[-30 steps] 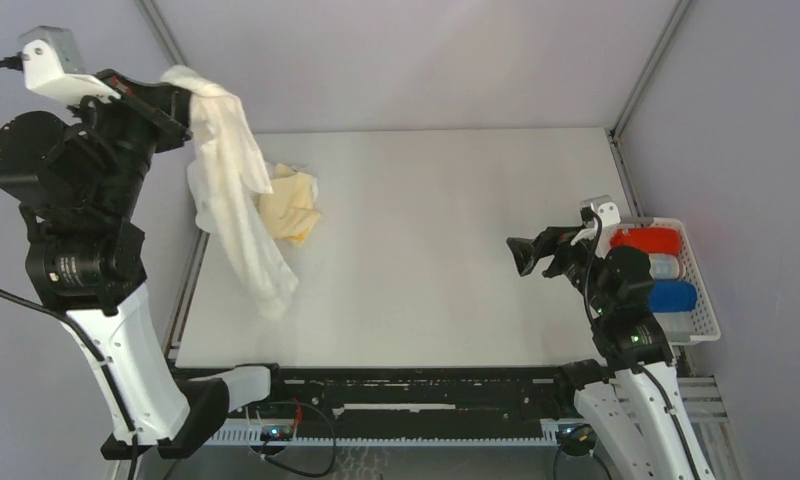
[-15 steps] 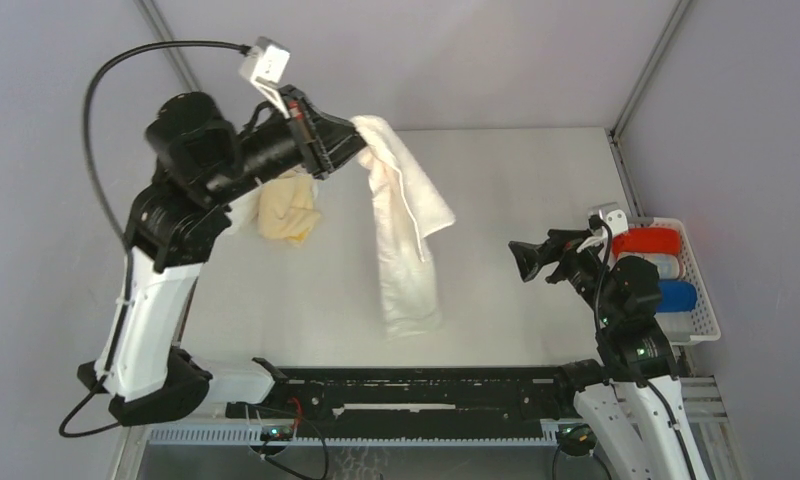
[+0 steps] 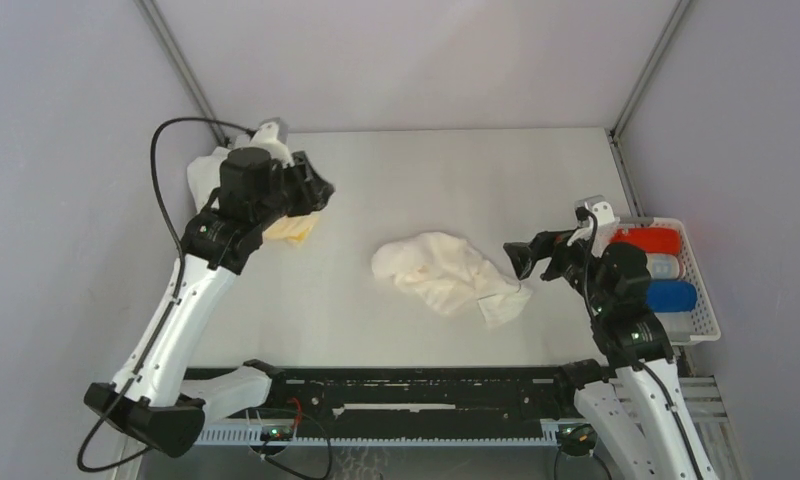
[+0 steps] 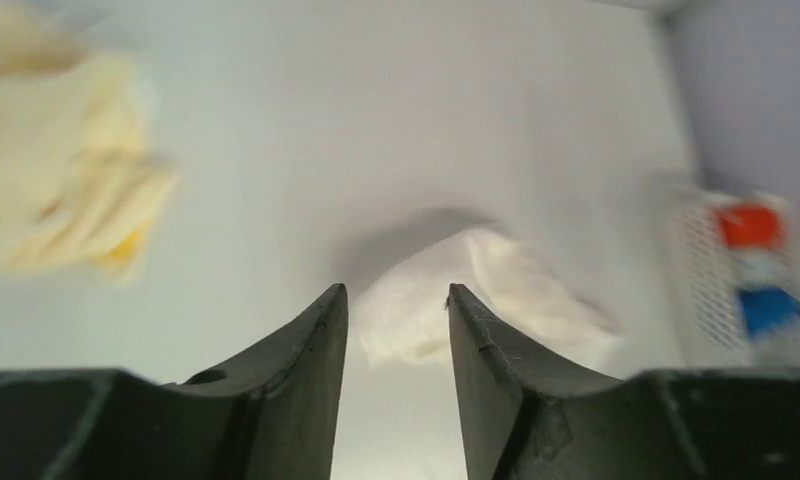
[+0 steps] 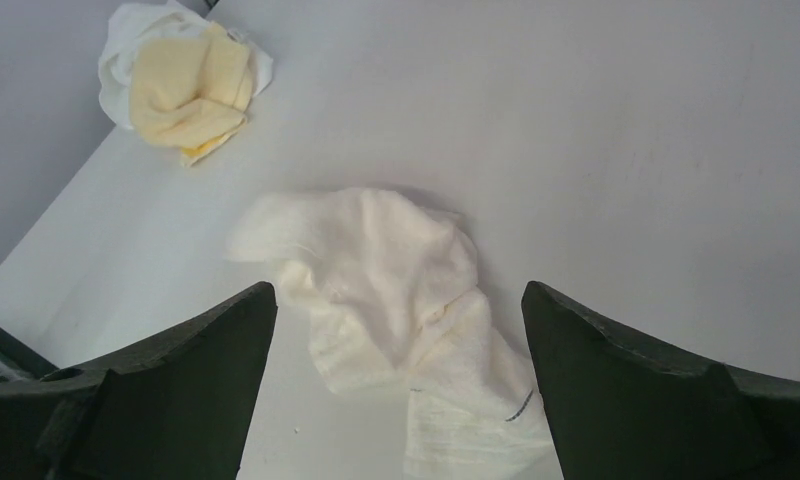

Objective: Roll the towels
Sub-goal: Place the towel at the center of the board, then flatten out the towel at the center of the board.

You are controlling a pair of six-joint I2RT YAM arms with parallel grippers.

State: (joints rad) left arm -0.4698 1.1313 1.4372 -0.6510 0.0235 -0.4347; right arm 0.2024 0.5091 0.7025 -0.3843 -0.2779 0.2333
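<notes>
A cream towel (image 3: 446, 275) lies crumpled and loose on the middle of the table, also seen from the left wrist (image 4: 496, 290) and right wrist (image 5: 376, 260). My left gripper (image 3: 321, 195) hovers over the far left, apart from the towel, its jaws open with nothing between them (image 4: 396, 292). My right gripper (image 3: 521, 260) stands wide open just right of the cream towel, looking down on it (image 5: 396, 287) without touching. A pale yellow towel (image 3: 294, 228) lies bunched against a white towel (image 3: 204, 170) at the far left.
A white slatted basket (image 3: 706, 300) stands off the table's right edge behind my right arm. It holds a red roll (image 3: 646, 240), a light-blue patterned roll (image 3: 663, 265) and a royal blue roll (image 3: 673, 296). Grey walls close in the left, far and right sides.
My left arm swung the hanging cream towel from the far left over the middle and let it go. It now lies crumpled there, and the left gripper has drawn back left with open jaws.
</notes>
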